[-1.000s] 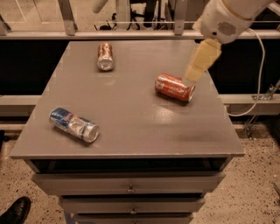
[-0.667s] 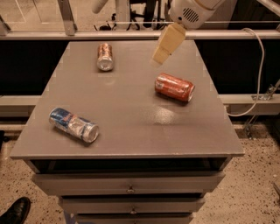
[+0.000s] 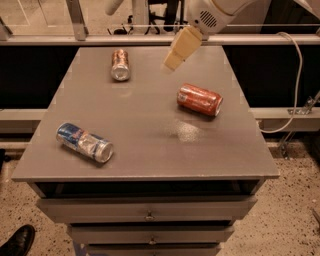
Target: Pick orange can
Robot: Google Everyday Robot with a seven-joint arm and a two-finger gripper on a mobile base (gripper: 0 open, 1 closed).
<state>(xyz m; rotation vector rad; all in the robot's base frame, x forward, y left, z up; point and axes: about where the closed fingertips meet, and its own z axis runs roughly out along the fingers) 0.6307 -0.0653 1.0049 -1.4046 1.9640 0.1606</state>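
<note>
the claw [image 3: 172,63] is hanging over the far middle of the table [image 3: 145,120]; whether it is apart or together cannot be told. the orange can [image 3: 120,65] is lying on its side at the far left, silver end facing the camera, left of the claw and untouched. a red-orange can [image 3: 199,99] is lying at right, and a blue-and-silver can [image 3: 84,142] at front left.

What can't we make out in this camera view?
Camera view only:
- Cream claw, hovering over the flat grey table's far side, right of the small pale copper-orange can: the white arm above it is cut by the top edge.
- Print on that can: too small to read.
- Black shoe, bottom left: wearer cut by the frame edge.
- Lowest grey drawer: cut by the bottom edge.
</note>
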